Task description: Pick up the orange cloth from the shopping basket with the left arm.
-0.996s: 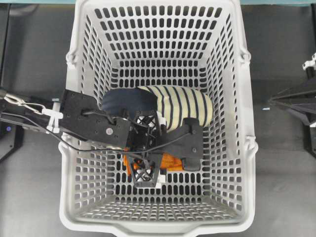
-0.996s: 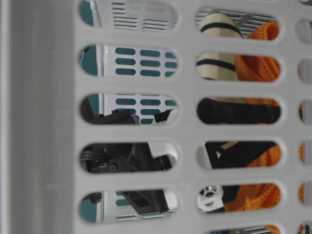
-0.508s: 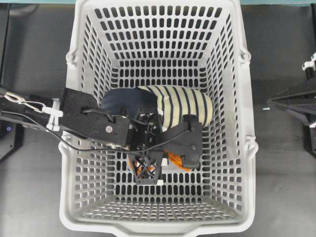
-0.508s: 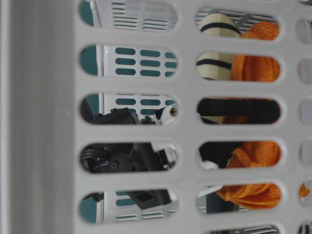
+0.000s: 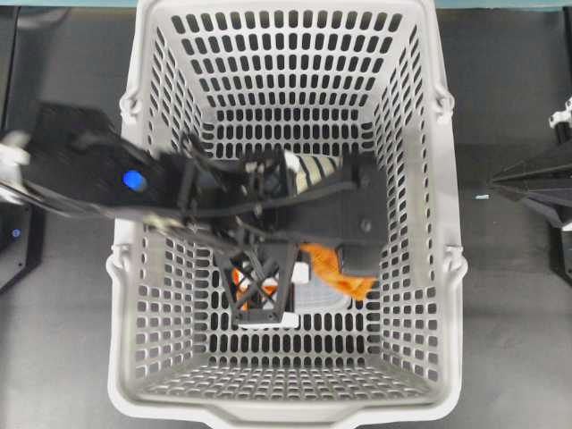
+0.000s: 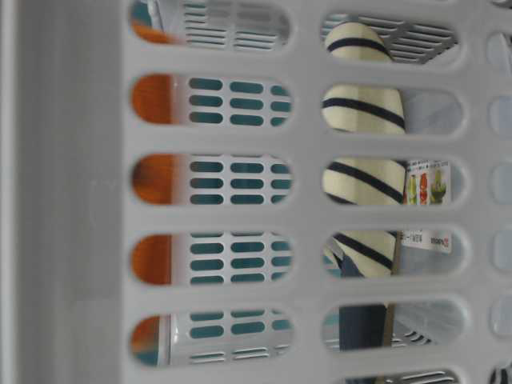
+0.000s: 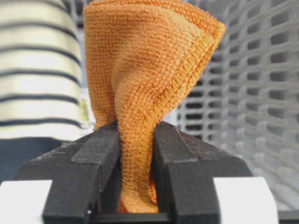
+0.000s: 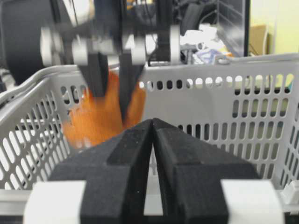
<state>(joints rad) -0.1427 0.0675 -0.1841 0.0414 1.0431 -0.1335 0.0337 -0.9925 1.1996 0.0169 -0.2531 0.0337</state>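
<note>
Up at the basket's rim is where your left gripper (image 7: 135,186) sits right now, and it's got the orange cloth (image 7: 149,84) pinched tight between its two fingers (image 7: 93,163). The wrist view shows the fabric squeezed in the narrow gap with most of it bunched out past the tips. From overhead, the cloth (image 5: 335,266) dangles off the gripper (image 5: 261,286) over the middle of the basket (image 5: 438,179), and the striped slipper (image 5: 315,168) is mostly hidden under the arm. The right wrist camera also catches the cloth (image 8: 100,114) hanging about level with the basket wall, blurry though.

So I'd say the grab itself is done and you're in the lifting part. Next you just need to go straight up until the trailing corner clears the rim, keeping the squeeze on. It's only a fold being held, so a snag on the slots could tug it loose.

Your right gripper (image 8: 153,135) is parked outside the basket, fingers pressed together, holding nothing.
</note>
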